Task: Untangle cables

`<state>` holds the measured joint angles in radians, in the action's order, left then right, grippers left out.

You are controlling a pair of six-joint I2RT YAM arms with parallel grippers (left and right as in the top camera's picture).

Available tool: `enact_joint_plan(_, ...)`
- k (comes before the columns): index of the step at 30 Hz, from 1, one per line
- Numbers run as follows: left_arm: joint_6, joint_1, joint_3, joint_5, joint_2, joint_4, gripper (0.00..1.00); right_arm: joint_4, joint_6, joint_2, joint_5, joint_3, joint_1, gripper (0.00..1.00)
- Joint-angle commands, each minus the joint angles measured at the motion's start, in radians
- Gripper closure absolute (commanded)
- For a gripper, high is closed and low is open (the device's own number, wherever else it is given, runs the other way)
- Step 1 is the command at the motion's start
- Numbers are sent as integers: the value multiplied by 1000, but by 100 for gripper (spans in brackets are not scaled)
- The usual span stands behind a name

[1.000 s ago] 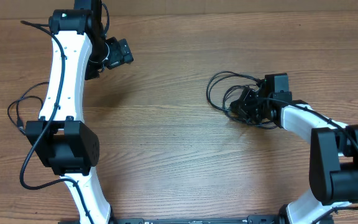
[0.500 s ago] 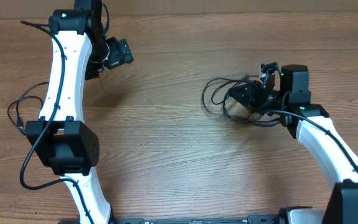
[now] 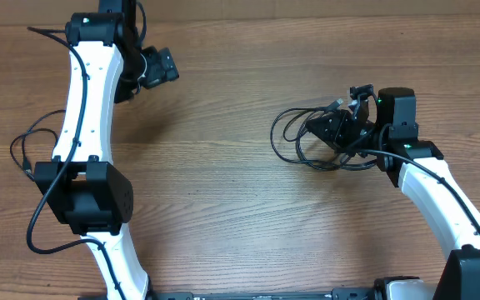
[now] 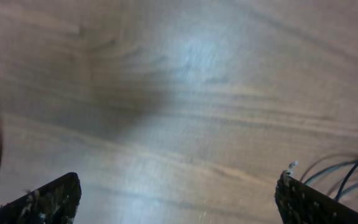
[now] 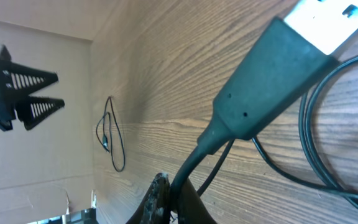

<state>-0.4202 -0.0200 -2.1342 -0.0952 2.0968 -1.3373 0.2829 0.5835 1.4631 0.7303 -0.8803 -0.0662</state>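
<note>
One looped cable lies pinched in the right gripper's [image 3: 319, 129] jaws; next, the left gripper [image 3: 163, 67], jaws spread, should probably seize a loop.

A dark plug [image 5: 266, 81] with a pale tip fills the upper right; its cord runs down to bottom centre; thin cable loops curve at right over the wooden table [image 5: 166, 81].

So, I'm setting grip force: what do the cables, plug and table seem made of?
Cables: black, matte, rubbery-looking jacket, bending in loose loops. Plug: dark matte moulded plastic, pale tip, perhaps metal. Table: wood grain with slight sheen; wood or laminate, unclear.
</note>
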Motion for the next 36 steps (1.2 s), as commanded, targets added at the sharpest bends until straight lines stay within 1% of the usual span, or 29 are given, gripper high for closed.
enact_joint_plan(1, -13, 0, -2, -44, 9, 1, 1, 0, -13, -13, 19, 0, 3, 96)
enact_joint_plan(3, -41, -1, -1, -123, 9, -20, 0, 0, -13, -13, 19, 0, 3, 96)
enact_joint_plan(5, -41, -5, 2, -189, 9, -66, 0, 0, -13, -13, 19, 0, 3, 96)
enact_joint_plan(9, -41, -29, 13, -228, 9, -158, 0, -3, -8, -13, 19, 0, 3, 96)
enact_joint_plan(12, -41, -60, 13, -256, 9, -200, 0, -4, -4, -13, 21, 0, 3, 96)
enact_joint_plan(16, -40, -100, 13, -260, 9, -185, 0, -5, 57, -13, 24, 0, 3, 96)
enact_joint_plan(19, -45, -114, 13, -262, 9, -133, 0, -4, 101, -13, 24, 0, 3, 96)
enact_joint_plan(20, -61, -116, 13, -285, 9, -103, 1, -4, 101, -13, 33, 0, 3, 96)
enact_joint_plan(23, -68, -121, 13, -292, 9, -94, 0, -8, 102, -13, 87, 0, 3, 96)
enact_joint_plan(26, -143, -142, 24, -291, 9, -98, 1, -37, 117, -13, 143, 0, 3, 96)
enact_joint_plan(29, -199, -172, 37, -290, 9, -93, 0, -56, 172, -13, 147, 0, 3, 96)
enact_joint_plan(31, -228, -195, 39, -293, 9, -98, 1, -65, 176, -13, 147, 0, 2, 96)
enact_joint_plan(32, -235, -209, 39, -296, 9, -99, 2, -66, 176, -13, 147, 0, 2, 96)
enact_joint_plan(33, -235, -222, 39, -300, 9, -100, 12, -65, 176, -13, 147, 0, 2, 96)
enact_joint_plan(34, -235, -240, 39, -309, 9, -103, 18, -65, 176, -13, 147, 0, 2, 96)
enact_joint_plan(35, -235, -260, 39, -327, 9, -101, 21, -66, 176, -13, 147, 0, 0, 96)
enact_joint_plan(36, -235, -277, 39, -344, 9, -100, 20, -69, 176, -13, 147, 0, -1, 96)
